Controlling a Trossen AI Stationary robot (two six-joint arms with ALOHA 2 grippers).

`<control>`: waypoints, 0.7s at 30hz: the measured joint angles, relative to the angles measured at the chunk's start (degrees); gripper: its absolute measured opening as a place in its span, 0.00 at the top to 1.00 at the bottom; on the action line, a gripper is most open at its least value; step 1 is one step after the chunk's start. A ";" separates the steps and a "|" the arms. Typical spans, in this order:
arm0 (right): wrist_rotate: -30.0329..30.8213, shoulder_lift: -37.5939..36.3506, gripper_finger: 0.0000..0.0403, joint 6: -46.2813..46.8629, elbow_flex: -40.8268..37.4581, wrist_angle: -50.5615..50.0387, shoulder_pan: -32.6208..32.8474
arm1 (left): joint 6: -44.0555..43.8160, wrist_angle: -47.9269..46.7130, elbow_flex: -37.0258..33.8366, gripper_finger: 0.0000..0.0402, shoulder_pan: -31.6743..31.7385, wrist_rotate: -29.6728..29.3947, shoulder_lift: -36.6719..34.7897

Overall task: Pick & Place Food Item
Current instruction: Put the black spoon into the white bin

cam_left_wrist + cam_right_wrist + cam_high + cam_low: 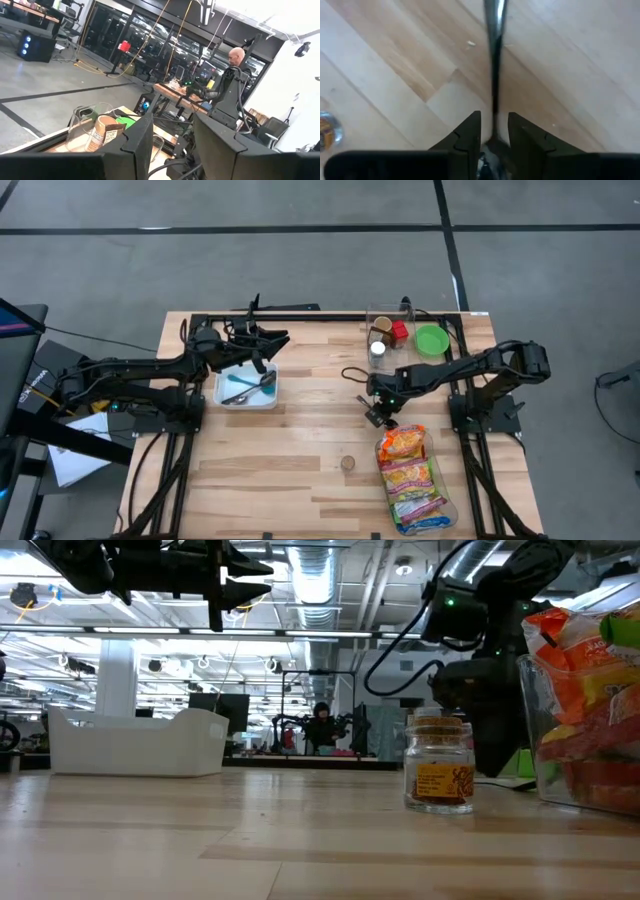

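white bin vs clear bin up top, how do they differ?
The white bin is opaque and sits under the left gripper; the clear bin is see-through and sits at the far edge. The white bin holds utensils; the clear bin holds jars and a red item. Both rest upright on the table.

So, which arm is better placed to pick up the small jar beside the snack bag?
Right, probably. The right gripper hangs closer to the small jar, with bare table between them. The left gripper is farther off, above the white bin.

Dark jointed arms (130, 370), black cables, green LED.
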 joint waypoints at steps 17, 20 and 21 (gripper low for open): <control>-0.86 5.49 0.77 0.50 0.40 0.45 1.51 | -0.01 0.28 0.00 0.66 0.00 0.02 -0.02; -0.97 5.81 0.80 0.54 0.72 -0.74 1.11 | 0.00 0.26 0.00 0.66 0.02 0.02 -0.02; -0.96 6.16 0.81 0.50 1.14 -1.34 0.97 | 0.00 0.25 0.00 0.66 0.02 0.02 -0.02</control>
